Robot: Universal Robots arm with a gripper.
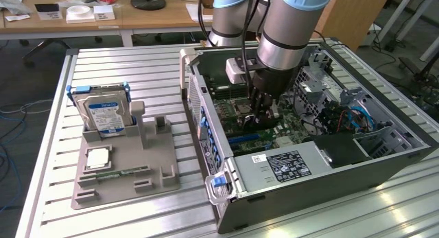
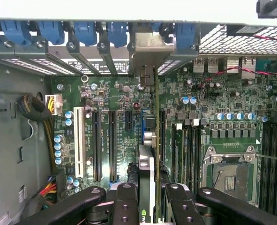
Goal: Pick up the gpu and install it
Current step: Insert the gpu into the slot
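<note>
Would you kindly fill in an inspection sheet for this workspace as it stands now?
Surface: ribbed metal table, bearing an open computer case.
Job's things: gpu on edge over the motherboard, inside the case; seating cannot be told.
Clutter: hard drive standing in a grey holder.
Grippers: pincer shut on the gpu.
Cables: blue cables inside the case; floor cables beside the table.
Surroundings: wooden desk behind the table.

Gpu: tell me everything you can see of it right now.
The gpu stands on edge above the motherboard, seen along its upper edge: thin green board, grey-and-dark cooler on one face, silvery bracket up by the slot covers. The gripper clamps its two faces. Whether it sits in a slot, I cannot tell.
</note>
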